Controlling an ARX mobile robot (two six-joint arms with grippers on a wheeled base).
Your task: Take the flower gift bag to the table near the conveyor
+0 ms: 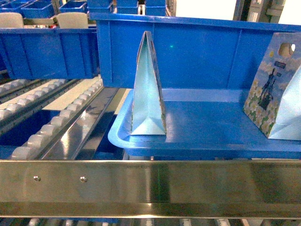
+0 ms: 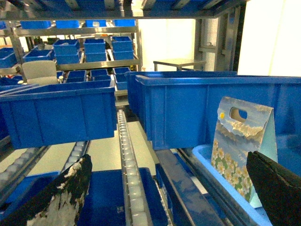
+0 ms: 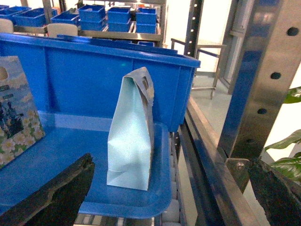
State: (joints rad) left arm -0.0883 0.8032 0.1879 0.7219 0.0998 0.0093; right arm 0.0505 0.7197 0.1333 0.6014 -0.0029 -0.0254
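Gift bags [image 1: 148, 87] upright, blue tray [image 1: 211, 129], no legible writing

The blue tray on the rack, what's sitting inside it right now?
Two flower gift bags stand upright in the blue tray: one near its left end, another at the right. Their contents are hidden.

A shallow blue tray [image 1: 188, 141] sits before a tall blue bin [image 1: 197, 52], with smaller blue bins [image 2: 66, 49] shelved behind.

Both hands spread wide, holding nothing.
Left hand [image 2: 169, 188] shows two dark, scuffed fingers [image 2: 61, 197] far apart; right hand [image 3: 169, 193] likewise, its black fingers [image 3: 61, 193] at the lower corners.
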